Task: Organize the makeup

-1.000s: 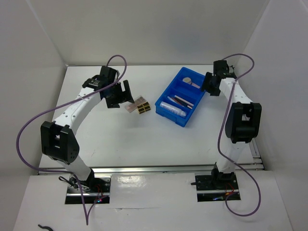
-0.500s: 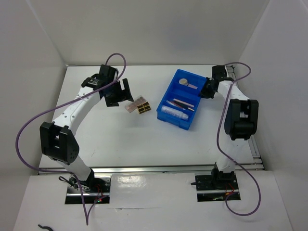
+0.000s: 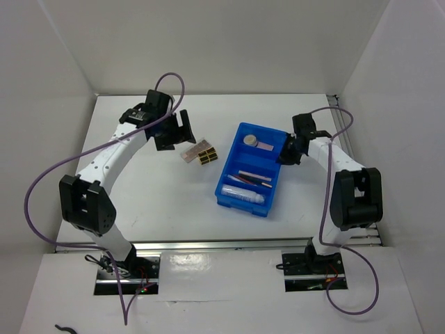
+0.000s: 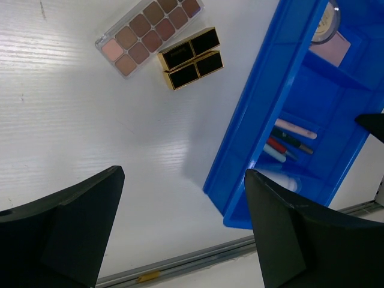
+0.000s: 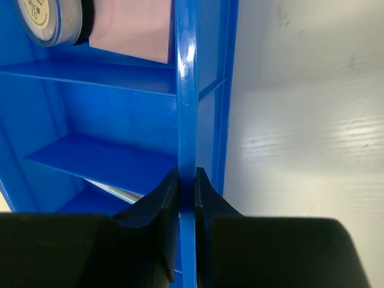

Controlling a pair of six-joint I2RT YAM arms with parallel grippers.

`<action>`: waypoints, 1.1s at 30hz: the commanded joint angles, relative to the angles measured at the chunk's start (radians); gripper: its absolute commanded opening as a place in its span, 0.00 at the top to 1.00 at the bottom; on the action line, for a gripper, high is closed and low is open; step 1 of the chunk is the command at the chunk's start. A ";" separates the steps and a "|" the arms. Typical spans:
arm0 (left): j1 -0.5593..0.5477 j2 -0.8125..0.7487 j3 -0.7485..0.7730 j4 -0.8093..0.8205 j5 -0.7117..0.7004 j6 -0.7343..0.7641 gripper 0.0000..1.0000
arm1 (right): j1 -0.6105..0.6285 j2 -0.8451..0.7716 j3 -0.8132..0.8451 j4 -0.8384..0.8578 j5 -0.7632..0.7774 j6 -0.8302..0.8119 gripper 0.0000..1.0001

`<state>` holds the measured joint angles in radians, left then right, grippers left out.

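Grip: right end effector (image 5: 186,180) pinched narrow on right wall of bin (image 4: 252,114), likely to reposition it. left end effector (image 4: 180,222) wide, empty, left of bin. black palette (image 4: 191,57) and brown palette (image 4: 149,35) on desk (image 4: 90,132) left of bin, not yet sorted. round compact (image 5: 48,18) and pencils (image 4: 288,141) inside bin.

In the left wrist view we lose the blue bin (image 4: 252,120), which sits toward the right edge of the tabletop, past the top and right borders. The round compact (image 4: 327,23) is clipped by the top border, and so is one end of the brown-shade palette (image 4: 150,33).

In the right wrist view the right gripper (image 5: 186,180) covers the stretch of bin wall it pinches. Behind its fingers (image 5: 153,210) we catch only a sliver of the thin pencils (image 5: 113,191). The pink square compact (image 5: 129,30) runs off the top.

From above we cannot count the pencils.
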<state>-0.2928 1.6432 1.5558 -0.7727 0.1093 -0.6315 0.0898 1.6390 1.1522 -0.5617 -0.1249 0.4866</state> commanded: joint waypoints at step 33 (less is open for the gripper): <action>-0.062 0.745 0.682 -0.195 -0.387 0.050 0.00 | 0.016 -0.005 0.268 -0.127 0.128 -0.132 0.16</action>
<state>-0.3504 2.3882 2.2105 -0.9463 -0.1871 -0.6331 0.1135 1.6234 1.3876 -0.6750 -0.0029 0.3759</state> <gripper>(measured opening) 0.985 0.841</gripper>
